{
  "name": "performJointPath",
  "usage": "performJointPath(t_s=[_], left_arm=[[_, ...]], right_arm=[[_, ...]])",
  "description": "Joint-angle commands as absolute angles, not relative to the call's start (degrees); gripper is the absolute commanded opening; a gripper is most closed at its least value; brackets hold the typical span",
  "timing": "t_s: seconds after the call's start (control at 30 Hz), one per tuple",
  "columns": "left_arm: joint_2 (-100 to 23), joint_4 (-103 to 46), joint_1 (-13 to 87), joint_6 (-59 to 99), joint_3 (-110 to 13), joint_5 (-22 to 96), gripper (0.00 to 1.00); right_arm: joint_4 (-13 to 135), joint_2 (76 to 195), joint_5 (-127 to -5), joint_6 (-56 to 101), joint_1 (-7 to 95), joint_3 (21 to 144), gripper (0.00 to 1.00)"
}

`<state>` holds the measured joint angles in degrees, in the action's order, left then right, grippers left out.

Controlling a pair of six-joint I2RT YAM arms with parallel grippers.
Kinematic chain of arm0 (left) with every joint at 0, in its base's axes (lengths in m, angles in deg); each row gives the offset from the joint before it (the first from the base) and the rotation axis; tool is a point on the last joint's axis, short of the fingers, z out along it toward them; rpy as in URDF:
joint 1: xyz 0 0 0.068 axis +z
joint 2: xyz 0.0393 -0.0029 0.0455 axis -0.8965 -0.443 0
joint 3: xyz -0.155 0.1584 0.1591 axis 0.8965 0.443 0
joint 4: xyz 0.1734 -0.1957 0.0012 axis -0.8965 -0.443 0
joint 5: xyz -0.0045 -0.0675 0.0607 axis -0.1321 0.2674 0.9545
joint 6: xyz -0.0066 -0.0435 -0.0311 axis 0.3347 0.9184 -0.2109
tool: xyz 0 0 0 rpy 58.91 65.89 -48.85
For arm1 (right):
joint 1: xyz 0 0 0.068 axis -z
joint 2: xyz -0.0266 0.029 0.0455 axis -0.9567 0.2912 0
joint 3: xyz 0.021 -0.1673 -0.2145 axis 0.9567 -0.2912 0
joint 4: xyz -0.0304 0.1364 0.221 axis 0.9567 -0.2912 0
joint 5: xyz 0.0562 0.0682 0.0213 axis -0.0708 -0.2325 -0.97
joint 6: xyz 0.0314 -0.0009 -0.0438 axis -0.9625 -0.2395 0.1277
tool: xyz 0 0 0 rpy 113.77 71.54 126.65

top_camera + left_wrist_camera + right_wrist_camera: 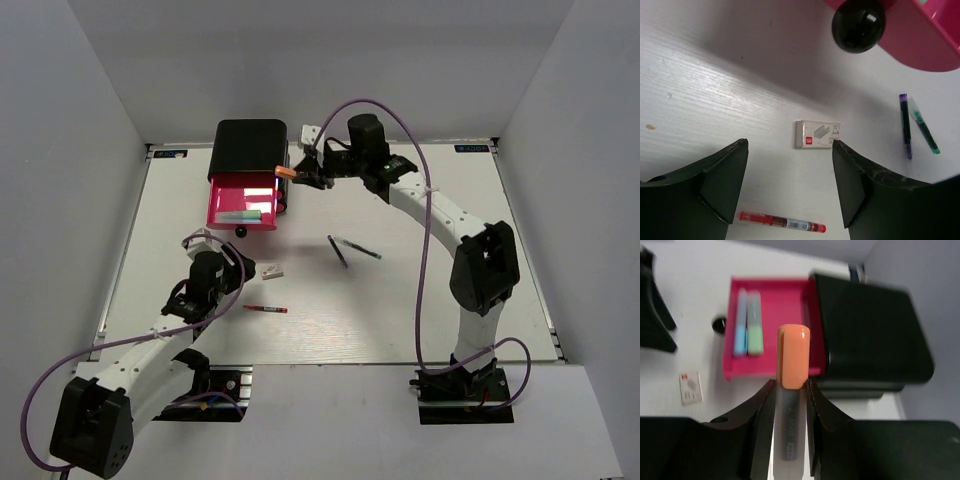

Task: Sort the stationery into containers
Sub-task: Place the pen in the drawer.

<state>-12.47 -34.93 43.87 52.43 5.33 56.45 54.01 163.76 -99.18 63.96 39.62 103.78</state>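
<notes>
1. Pink is the one open drawer (pixel 240 205) of the black mini chest (pixel 250 148), which stands at the far side of the white counter (pixel 420 300). The drawer is pulled out toward the arms, and its black round knob (pixel 858 25) hangs over the counter.
2. Two markers lie side by side in that drawer, the light-blue marker (pixel 740 322) and the green marker (pixel 755 322), both parallel to its front wall.
3. The right jaws pinch the grey barrel of the orange-capped marker (pixel 792 365). They hold it in the air just beside the drawer's right rear corner, at the chest's front, with the cap pointing toward the chest.
4. The left jaws are spread wide and hold nothing. They hover over the counter in front of the drawer.
5. In the left wrist view, a small white box (pixel 817 134) with a red mark lies flat on the counter between the two fingers.
6. The red pen (pixel 782 222) lies nearer the arm bases than the box, apart from it.
7. The dark blue pen (pixel 338 251) and the thin green-tipped pen (pixel 360 248) lie mid-counter in a narrow V, their far-left ends close together.
</notes>
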Motion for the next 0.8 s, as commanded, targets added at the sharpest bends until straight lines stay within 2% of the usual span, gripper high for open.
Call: performJointPath(t_s=[0.0, 0.03, 0.4, 0.5, 0.53, 0.57, 0.6, 0.7, 0.77], left_arm=[[-11.27, -28.11, 44.02, 50.44, 6.27, 58.79, 0.78], [-11.97, -27.41, 44.02, 50.44, 6.28, 59.39, 0.78], [-15.76, -20.2, 44.02, 48.59, 6.8, 61.07, 0.78], [-17.15, -18.88, 44.02, 48.59, 6.1, 61.6, 0.77], [-17.94, -18.35, 44.02, 48.07, 6.1, 61.6, 0.77], [-17.95, -17.82, 44.02, 48.06, 6.1, 62.12, 0.77], [-18.82, -16.78, 44.02, 48.06, 5.58, 62.13, 0.75], [-20.32, -13.88, 44.02, 48.06, 5.57, 62.82, 0.69], [-21.11, -10.63, 44.02, 47.54, 5.57, 63.44, 0.62]], right_arm=[[60.59, 163.05, -105.08, 57.95, 37.39, 106.5, 0.09], [65.65, 163.49, -104.99, 55.33, 35.91, 106.85, 0.09], [82.13, 176.76, -100.34, 46.61, 29.65, 116.17, 0.1], [84.33, 178.78, -99.19, 45.64, 28.69, 118.19, 0.16], [85.11, 179.31, -99.02, 45.64, 28.42, 118.45, 0.2], [86.34, 179.57, -97.62, 45.38, 28.42, 117.93, 0.29], [87.13, 179.66, -97.17, 44.68, 28.33, 117.41, 0.48], [89.43, 179.75, -96.73, 44.14, 28.51, 115.99, 0.62], [89.95, 179.49, -96.82, 44.14, 28.77, 115.12, 0.62]])
